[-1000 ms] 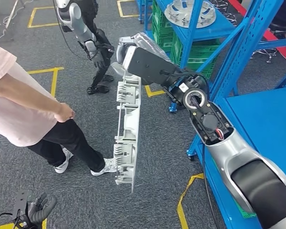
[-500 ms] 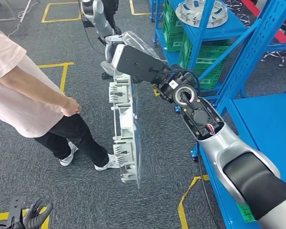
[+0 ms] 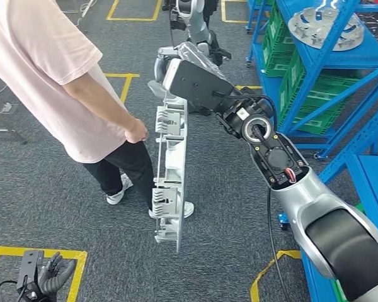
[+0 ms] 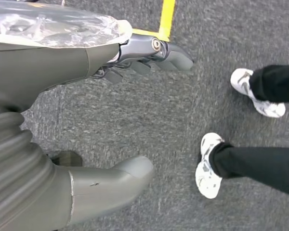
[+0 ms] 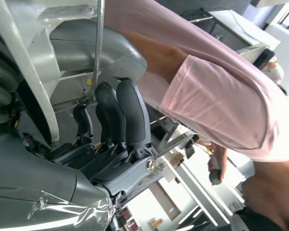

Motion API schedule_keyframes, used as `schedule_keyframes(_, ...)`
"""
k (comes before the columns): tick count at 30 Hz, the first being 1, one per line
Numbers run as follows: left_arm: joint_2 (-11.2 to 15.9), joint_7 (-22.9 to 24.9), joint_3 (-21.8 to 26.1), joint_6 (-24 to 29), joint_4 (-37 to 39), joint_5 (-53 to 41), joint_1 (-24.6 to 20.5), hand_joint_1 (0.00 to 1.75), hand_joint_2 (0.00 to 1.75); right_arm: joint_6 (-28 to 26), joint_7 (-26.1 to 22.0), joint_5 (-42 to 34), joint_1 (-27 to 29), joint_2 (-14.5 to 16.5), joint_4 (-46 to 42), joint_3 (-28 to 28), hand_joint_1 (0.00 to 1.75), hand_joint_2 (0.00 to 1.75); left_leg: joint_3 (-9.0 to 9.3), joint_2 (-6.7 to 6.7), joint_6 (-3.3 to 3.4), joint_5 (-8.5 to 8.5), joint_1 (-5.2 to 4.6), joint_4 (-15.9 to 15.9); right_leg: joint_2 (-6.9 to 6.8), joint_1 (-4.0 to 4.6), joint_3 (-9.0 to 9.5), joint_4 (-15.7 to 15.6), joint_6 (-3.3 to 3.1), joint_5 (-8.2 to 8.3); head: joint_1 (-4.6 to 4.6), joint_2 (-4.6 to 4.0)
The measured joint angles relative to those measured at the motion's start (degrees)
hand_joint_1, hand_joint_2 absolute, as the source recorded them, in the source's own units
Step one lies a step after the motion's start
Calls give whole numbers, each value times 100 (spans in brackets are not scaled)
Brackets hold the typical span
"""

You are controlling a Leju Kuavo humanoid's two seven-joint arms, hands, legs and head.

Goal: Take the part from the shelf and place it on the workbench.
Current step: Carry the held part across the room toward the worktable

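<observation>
A long, pale grey moulded plastic part [image 3: 170, 173] — ribbed, with clip blocks — is held by its upper end in the right robot hand [image 3: 170, 78]; it hangs nearly vertical above the carpeted floor [image 3: 58, 207]; the left robot hand [image 4: 99, 125] hangs with nothing in it, fingers apart.

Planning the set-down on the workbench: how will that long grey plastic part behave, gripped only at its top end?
The grey plastic part hangs straight from the right robot hand, so it is probably stiff. Its ribbed, hollow build suggests lightness. Held only at one end, it may swing or tip.
</observation>
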Motion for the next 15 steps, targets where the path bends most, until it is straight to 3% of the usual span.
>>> schedule_keyframes(1, -2, 0, 0, 0, 0, 0, 4, 0, 175, 1, -1, 0, -3, 0, 2, 0, 175, 175, -21, -46, -28, 14, 12, -1, 43, 12, 77, -159, -14, 37, 10, 0)
schedule_keyframes(3, 1, 1, 0, 0, 0, -2, 25, 0, 175, 2, -2, -1, -6, 1, 4, 1, 175, 175, -61, -123, -98, 50, 30, -21, -20, 21, 128, -258, -29, 27, 27, 0)
schedule_keyframes(5, 10, -1, 0, 0, 0, -5, 41, 0, 175, 4, -7, -2, -14, 2, 3, 2, 175, 175, -128, 19, -148, -28, 19, 73, -125, 1, 187, -376, -62, 63, 3, 0)
schedule_keyframes(7, 25, -4, 0, 1, 0, -6, 30, 0, 175, 10, -13, -3, -23, 2, 4, 3, 175, 175, -396, 268, -187, -332, 10, 634, -234, -8, 225, -451, -95, 98, -63, 0)
schedule_keyframes(9, 32, -6, 0, 0, 0, -7, 30, 0, 175, 22, -16, -4, -21, 2, 13, 11, 175, 175, -776, 354, -229, -644, 22, 1417, -336, -5, 216, -454, -108, 100, -130, 0)
schedule_keyframes(10, 33, -6, 0, 0, 0, -7, 38, 0, 175, 30, -17, -4, -18, 2, 18, 16, 175, 175, -874, 368, -247, -680, 33, 1614, -387, -4, 210, -452, -109, 99, -163, 0)
schedule_keyframes(15, 38, -6, 0, 1, 0, -9, 53, 0, 175, 37, -18, -4, -17, 2, 25, 23, 175, 175, -803, 402, -275, -514, 55, 1476, -480, -5, 201, -448, -105, 97, -227, 0)
